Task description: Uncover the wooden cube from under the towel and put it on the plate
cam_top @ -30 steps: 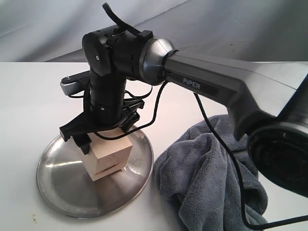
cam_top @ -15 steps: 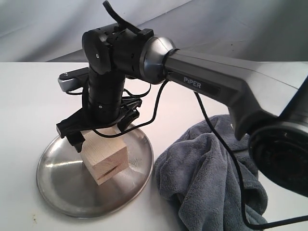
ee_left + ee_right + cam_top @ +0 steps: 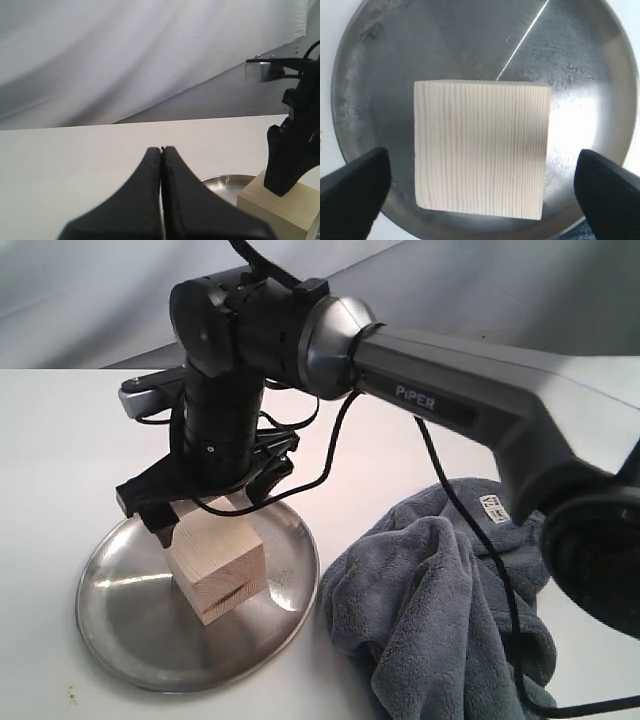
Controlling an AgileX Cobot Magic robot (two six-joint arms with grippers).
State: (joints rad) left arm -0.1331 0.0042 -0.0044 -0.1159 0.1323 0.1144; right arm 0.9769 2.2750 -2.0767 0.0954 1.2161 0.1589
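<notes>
The pale wooden cube [image 3: 218, 568] stands on the round silver plate [image 3: 120, 640], its grooved face toward the exterior camera. My right gripper [image 3: 208, 508] hangs open just above the cube, reaching across from the right. Seen from its wrist, the cube [image 3: 480, 120] sits between the spread fingers [image 3: 355, 192] with gaps on both sides, the plate [image 3: 580, 65] under it. The crumpled blue-grey towel [image 3: 430, 620] lies to the right of the plate. My left gripper [image 3: 161, 150] is shut and empty, held well above the table, off to the side of the plate [image 3: 225, 181] and cube [image 3: 280, 206].
White tabletop [image 3: 60, 460] surrounds the plate, with a grey cloth backdrop [image 3: 500, 290] behind. The right arm's black cable [image 3: 470, 550] trails across the towel. A white label [image 3: 495, 508] shows on the towel's upper edge.
The right gripper let go of the cube and lifted slightly; the cube now rests flat on the plate. The arm rose enough to reveal the towel's label.
</notes>
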